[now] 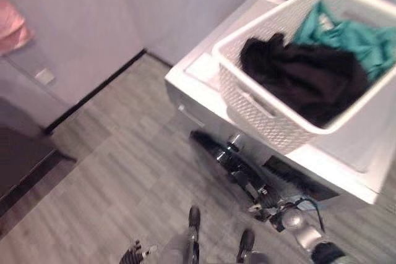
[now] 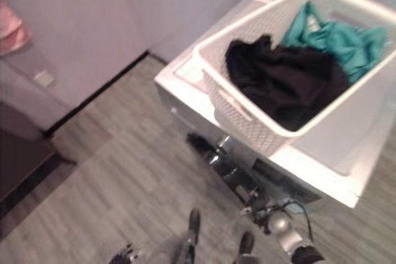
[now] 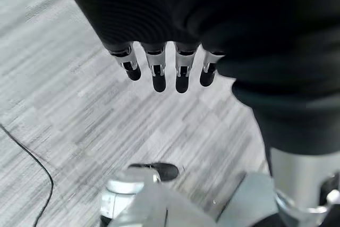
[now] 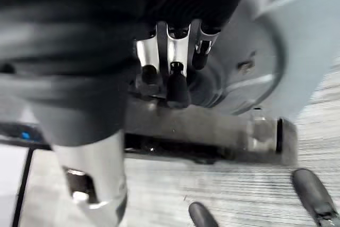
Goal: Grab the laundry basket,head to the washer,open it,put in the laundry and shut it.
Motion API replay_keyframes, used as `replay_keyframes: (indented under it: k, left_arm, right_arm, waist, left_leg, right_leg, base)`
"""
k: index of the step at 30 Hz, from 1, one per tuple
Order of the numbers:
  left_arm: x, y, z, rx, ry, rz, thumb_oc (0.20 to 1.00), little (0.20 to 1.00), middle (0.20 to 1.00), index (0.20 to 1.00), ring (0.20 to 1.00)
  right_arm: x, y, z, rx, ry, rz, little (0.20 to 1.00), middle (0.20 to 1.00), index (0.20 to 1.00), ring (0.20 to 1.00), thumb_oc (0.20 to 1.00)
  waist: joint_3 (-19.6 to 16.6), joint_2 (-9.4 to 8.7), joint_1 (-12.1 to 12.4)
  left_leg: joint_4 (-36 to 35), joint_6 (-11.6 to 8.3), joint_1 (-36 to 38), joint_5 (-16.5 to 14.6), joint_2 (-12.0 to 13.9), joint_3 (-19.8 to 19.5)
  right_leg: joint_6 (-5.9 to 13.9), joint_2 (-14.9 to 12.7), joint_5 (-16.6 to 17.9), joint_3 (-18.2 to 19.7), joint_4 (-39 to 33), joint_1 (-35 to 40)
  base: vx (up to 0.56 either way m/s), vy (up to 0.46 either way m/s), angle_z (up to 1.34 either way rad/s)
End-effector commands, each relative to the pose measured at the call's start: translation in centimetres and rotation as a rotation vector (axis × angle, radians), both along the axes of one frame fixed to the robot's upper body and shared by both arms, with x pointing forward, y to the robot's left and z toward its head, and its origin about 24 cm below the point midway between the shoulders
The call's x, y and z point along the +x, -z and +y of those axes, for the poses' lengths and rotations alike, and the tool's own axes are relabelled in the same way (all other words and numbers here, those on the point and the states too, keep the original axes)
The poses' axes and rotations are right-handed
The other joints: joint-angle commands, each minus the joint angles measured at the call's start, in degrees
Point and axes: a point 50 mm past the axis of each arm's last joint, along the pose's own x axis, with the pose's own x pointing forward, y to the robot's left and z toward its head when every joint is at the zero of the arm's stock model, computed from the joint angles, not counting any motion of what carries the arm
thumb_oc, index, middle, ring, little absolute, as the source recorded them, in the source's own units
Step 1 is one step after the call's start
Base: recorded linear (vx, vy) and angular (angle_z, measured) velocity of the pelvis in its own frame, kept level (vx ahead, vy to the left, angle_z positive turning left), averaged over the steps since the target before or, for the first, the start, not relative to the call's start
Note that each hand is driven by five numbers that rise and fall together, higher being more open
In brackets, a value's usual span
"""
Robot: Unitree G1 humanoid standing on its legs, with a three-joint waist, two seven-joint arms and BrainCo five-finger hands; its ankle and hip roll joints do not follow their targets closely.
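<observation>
White laundry basket [image 1: 272,112] on top of the washer [image 1: 192,81], overhanging its front edge, holding a black garment [image 1: 303,75] and a teal garment [image 1: 349,35]. Open grey floor [image 1: 124,171] left of the washer, wall [image 1: 93,23] behind. Right hand [image 4: 170,73] at the washer door [image 4: 239,73], fingers by its rim; hold unclear. Left hand [image 3: 167,70] over bare floor, fingers straight, holding nothing.

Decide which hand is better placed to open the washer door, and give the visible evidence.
The right hand. Its wrist view shows its fingers right at the washer door. The left hand hangs with straight fingers over bare floor, away from the door. The laundry basket already sits on top.
</observation>
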Motion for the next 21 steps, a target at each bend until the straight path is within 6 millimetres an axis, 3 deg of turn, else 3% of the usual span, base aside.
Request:
replay_keyframes:
  k: [1, 2, 3, 6, 7, 8, 11, 16, 19, 20, 21]
  left_arm:
    - [2.7, -1.2, 2.1, 0.073, 0.016, -0.08, 1.0, 1.0, 1.0, 1.0, 1.0]
    - [3.0, -1.3, 2.1, 0.075, 0.012, -0.086, 1.0, 1.0, 1.0, 1.0, 1.0]
    - [3.4, -1.2, 1.9, 0.079, 0.01, -0.083, 1.0, 1.0, 1.0, 1.0, 1.0]
    - [4.0, -1.3, 1.8, 0.092, 0.005, -0.086, 1.0, 1.0, 1.0, 1.0, 1.0]
    - [4.3, -1.4, 1.8, 0.096, -0.005, -0.098, 1.0, 1.0, 1.0, 1.0, 1.0]
    - [4.3, -1.4, 1.8, 0.097, -0.005, -0.098, 1.0, 1.0, 1.0, 1.0, 1.0]
    - [4.0, -1.5, 3.0, 0.143, -0.063, -0.076, 1.0, 1.0, 1.0, 1.0, 1.0]
    - [3.8, -1.7, 3.9, 0.169, -0.109, -0.075, 1.0, 1.0, 1.0, 1.0, 1.0]
    - [3.6, -1.6, 3.8, 0.156, -0.126, -0.072, 1.0, 1.0, 1.0, 1.0, 1.0]
    - [4.0, -1.9, 3.4, 0.113, -0.148, -0.119, 1.0, 1.0, 1.0, 1.0, 1.0]
    - [4.5, -2.3, 3.4, 0.096, -0.15, -0.152, 1.0, 1.0, 1.0, 1.0, 1.0]
  right_arm:
    - [7.3, -5.0, 7.3, 0.178, -0.047, -0.235, 1.0, 1.0, 1.0, 1.0, 1.0]
    - [7.5, -5.0, 8.8, 0.209, -0.079, -0.219, 1.0, 1.0, 1.0, 1.0, 1.0]
    - [7.6, -5.2, 12.5, 0.272, -0.172, -0.193, 1.0, 1.0, 1.0, 1.0, 1.0]
    - [6.9, -5.4, 17.8, 0.353, -0.303, -0.14, 1.0, 1.0, 1.0, 1.0, 1.0]
    - [5.8, -5.3, 21.3, 0.41, -0.382, -0.082, 1.0, 1.0, 1.0, 1.0, 1.0]
    - [5.8, -5.3, 21.3, 0.41, -0.382, -0.082, 1.0, 1.0, 1.0, 1.0, 1.0]
    - [3.2, -5.6, 27.2, 0.624, -0.436, 0.072, 1.0, 1.0, 1.0, 1.0, 1.0]
    - [1.2, -5.9, 29.9, 0.819, -0.425, 0.2, 1.0, 1.0, 1.0, 1.0, 1.0]
    - [1.2, -5.3, 29.2, 0.837, -0.38, 0.222, 1.0, 1.0, 1.0, 1.0, 1.0]
    - [1.6, -3.9, 27.1, 0.795, -0.313, 0.228, 1.0, 1.0, 1.0, 1.0, 1.0]
    - [1.8, -3.3, 26.3, 0.773, -0.29, 0.233, 1.0, 1.0, 1.0, 1.0, 1.0]
  waist:
    - [1.95, -0.84, 4.17]
    - [2.35, -0.82, 4.46]
    - [3.09, -0.91, 5.28]
    - [3.28, -1.28, 6.36]
    - [3.35, -1.5, 7.31]
    - [3.19, -1.56, 7.27]
    - [2.57, -2.38, 9.78]
    - [1.07, -3.35, 11.66]
    - [0.2, -3.59, 12.08]
    - [-1.43, -3.93, 12.29]
    - [-1.88, -3.98, 12.27]
  left_leg:
    - [3.83, -2.83, -0.05, -3.35, 2.67, -3.22]
    - [4.09, -2.73, -0.65, -3.29, 2.63, -3.25]
    - [4.27, -2.69, -0.98, -3.34, 2.99, -2.68]
    - [4.15, -2.93, -1.1, -2.9, 3.49, -2.21]
    - [3.67, -3.29, -0.3, -2.72, 4.25, -1.85]
    - [3.68, -3.26, -0.57, -2.61, 4.19, -1.9]
    - [2.62, -4.3, 1.44, -1.76, 6.58, -1.63]
    - [1.65, -5.95, 2.79, -0.38, 8.86, -2.55]
    - [1.25, -6.49, 3.28, 0.18, 9.46, -3.6]
    - [0.81, -6.81, 3.85, 0.59, 9.69, -4.91]
    - [0.8, -6.83, 4.04, 0.59, 9.73, -5.19]
  right_leg:
    - [5.71, -10.48, -2.04, 3.02, 5.88, -3.69]
    - [5.66, -10.54, -1.98, 3.29, 6.15, -4.34]
    - [5.68, -10.46, -1.86, 3.62, 6.38, -5.01]
    - [5.55, -10.03, -1.56, 3.87, 5.97, -5.14]
    - [5.34, -9.33, -1.78, 4.22, 5.59, -4.55]
    - [5.36, -9.36, -1.63, 4.16, 5.5, -4.74]
    - [4.56, -6.82, -2.78, 4.95, 4.59, -3.32]
    - [3.64, -4.55, -4.33, 3.45, 3.72, -0.81]
    - [3.17, -3.62, -5.14, 2.34, 3.33, 0.77]
    - [2.78, -2.65, -5.97, 1.25, 2.88, 2.68]
    - [2.76, -2.46, -6.1, 0.86, 2.85, 3.2]
  base:
    - [-0.08, 0.031, -0.18]
    - [-0.1, 0.022, -0.25]
    - [-0.08, 0.013, -0.25]
    - [-0.03, -0.032, -0.51]
    - [-0.01, -0.055, -0.89]
    - [-0.01, -0.084, -0.98]
    - [0.0, -0.122, 0.07]
    - [0.01, -0.14, 0.21]
    - [0.04, -0.128, 0.76]
    - [0.07, -0.11, 0.92]
    - [0.08, -0.113, 0.69]
